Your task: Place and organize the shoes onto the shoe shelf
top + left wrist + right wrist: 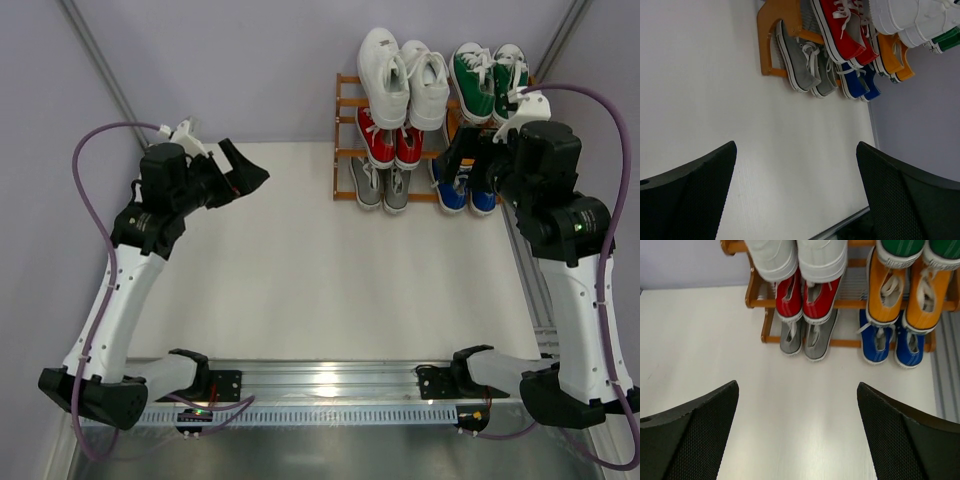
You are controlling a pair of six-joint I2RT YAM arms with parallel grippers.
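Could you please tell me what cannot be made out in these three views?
1. Top external: the orange shoes are hidden by the right arm; only the wrist views show them.
2. Right wrist: the white shoes and green shoes are cut off by the top edge.
3. Left wrist: the green shoes are nearly all beyond the right edge.

We place the shoe shelf [340, 150] at the far right of the counter [300, 260]. Each of its three tiers carries two pairs side by side. The upper left pair [390, 70] and upper right pair [475, 80] sit on top. The middle left pair [380, 135] and middle right pair [885, 290] sit beneath them. The lower left pair [367, 180] and lower right pair [452, 195] sit lowest, nearest us.
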